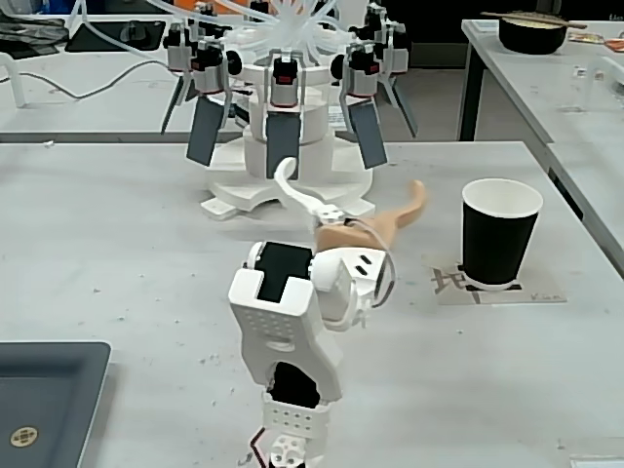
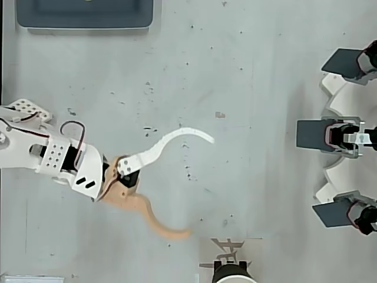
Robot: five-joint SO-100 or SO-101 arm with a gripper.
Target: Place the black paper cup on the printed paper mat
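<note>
The black paper cup (image 1: 499, 232) stands upright on the printed paper mat (image 1: 448, 286) at the right of the table in the fixed view; its white rim (image 2: 234, 273) shows at the bottom edge of the overhead view, on the printed paper mat (image 2: 227, 253). My gripper (image 1: 351, 187) is open, lifted and well left of the cup, holding nothing. Its white finger (image 2: 179, 135) and tan finger (image 2: 159, 223) are spread wide, gripper (image 2: 201, 187) apart from the cup.
A white carousel stand with grey paddles (image 1: 285, 136) fills the back middle; its paddles (image 2: 344, 135) line the right edge of the overhead view. A dark grey tray (image 1: 44, 400) sits at the front left. A dark bowl with chopsticks (image 1: 532, 31) rests on the far table.
</note>
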